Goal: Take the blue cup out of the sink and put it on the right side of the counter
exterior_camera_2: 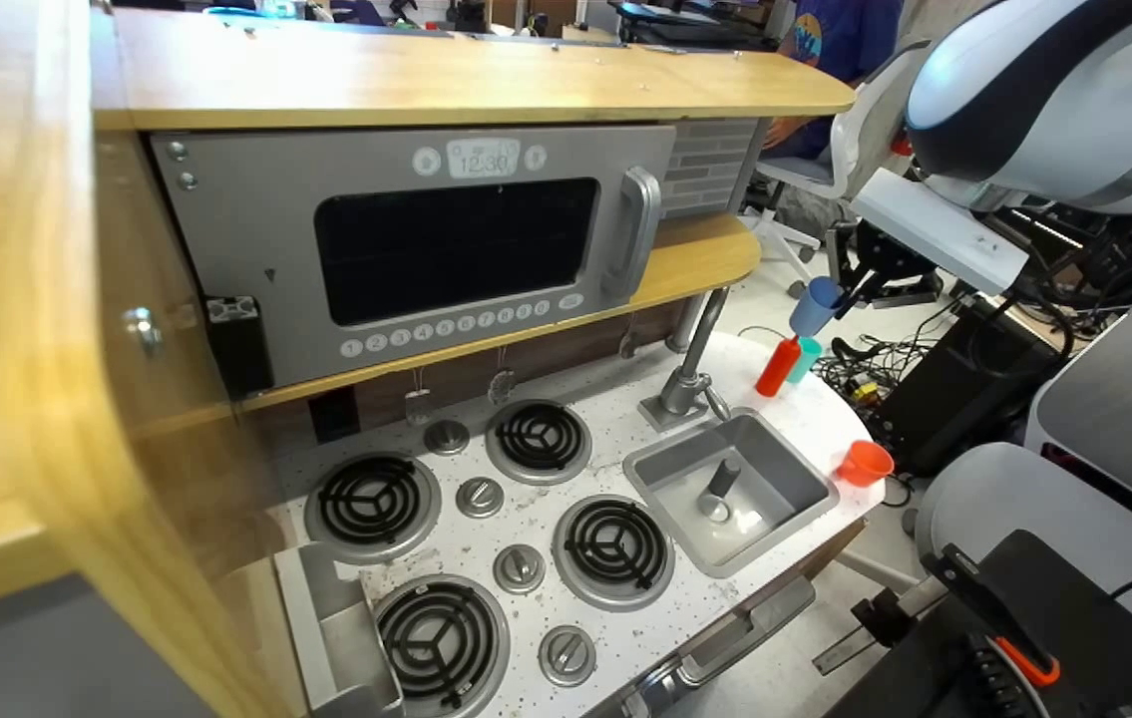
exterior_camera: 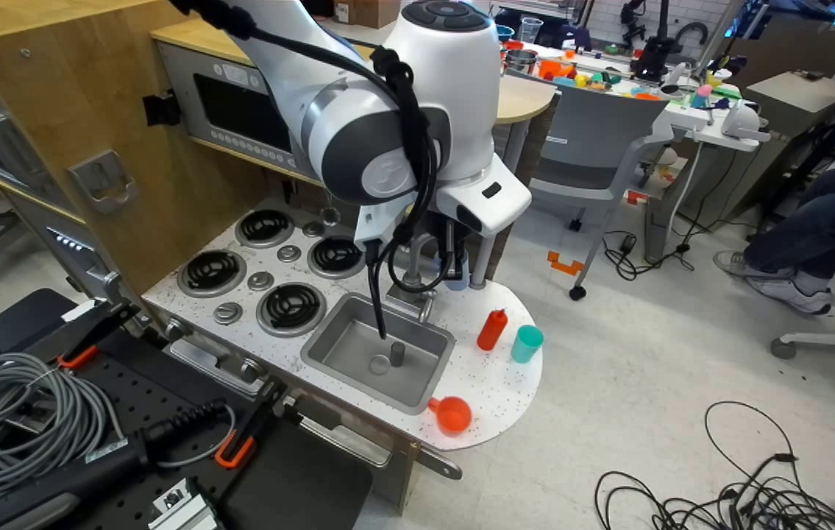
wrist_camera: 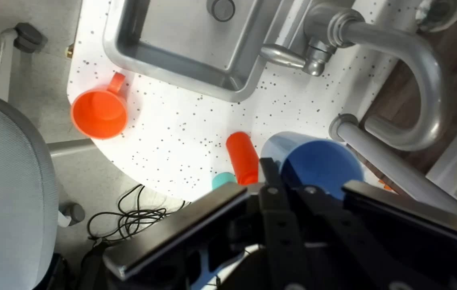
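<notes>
The gripper [wrist_camera: 288, 179] has its jaws pinching the blue cup [wrist_camera: 325, 165] by the wall at its rim, apparently with 1 jaw inside the mouth and 1 outside. The cup seems to hang above the rounded right end of the counter [wrist_camera: 172, 133], near the red bottle [wrist_camera: 242, 157] and the teal cup [wrist_camera: 224, 179]. Setting down looks like the step in hand: steer clear of the bottle, lower slowly over a bare patch, level the base, and release only once it sits flat, since a rim grip may swing. The blue cup is smooth and tapering, probably plastic; the bottle is a slim cylinder, easily toppled, I'd guess. The counter is white with dark specks; beyond, the sink [wrist_camera: 188, 32] is a dull grey, round-cornered basin and the orange cup [wrist_camera: 99, 112] is rounded, with a stubby handle.
</notes>
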